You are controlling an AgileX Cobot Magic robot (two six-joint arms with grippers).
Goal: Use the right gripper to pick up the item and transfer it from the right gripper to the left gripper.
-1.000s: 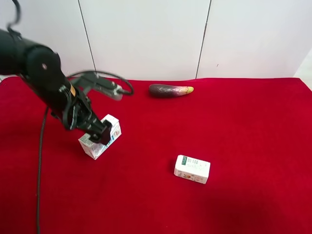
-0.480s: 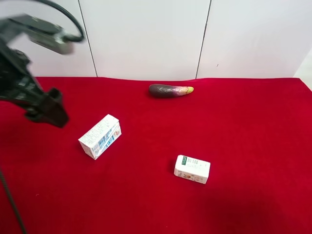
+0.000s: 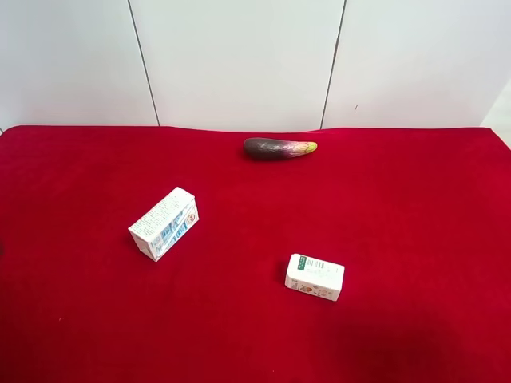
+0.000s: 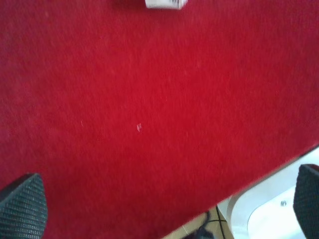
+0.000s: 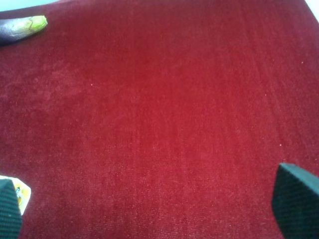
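I see the item (image 3: pixel 164 223) lying on its side on the red worktop (image 3: pixel 399 199), toward the left edge in the exterior high view, a white rectangular carton with blue print, free of both arms. The worktop wears a matte, felt-like cloth with a fine nap. A glossy, curved purple eggplant (image 3: pixel 279 148) rests near the far edge, and a smaller white-green box (image 3: pixel 314 276) lies flat nearer the front, well apart from the item.

Neither arm appears in the exterior high view. My right wrist camera shows the right gripper (image 5: pixel 154 209) with its jaws wide apart over bare cloth, its ribbed black fingertips (image 5: pixel 296 199) holding nothing; the eggplant's yellow-green tip peeks in one corner. The left wrist camera shows the left gripper (image 4: pixel 164 206) likewise spread apart and empty, above the worktop's edge, with pale flooring beyond.
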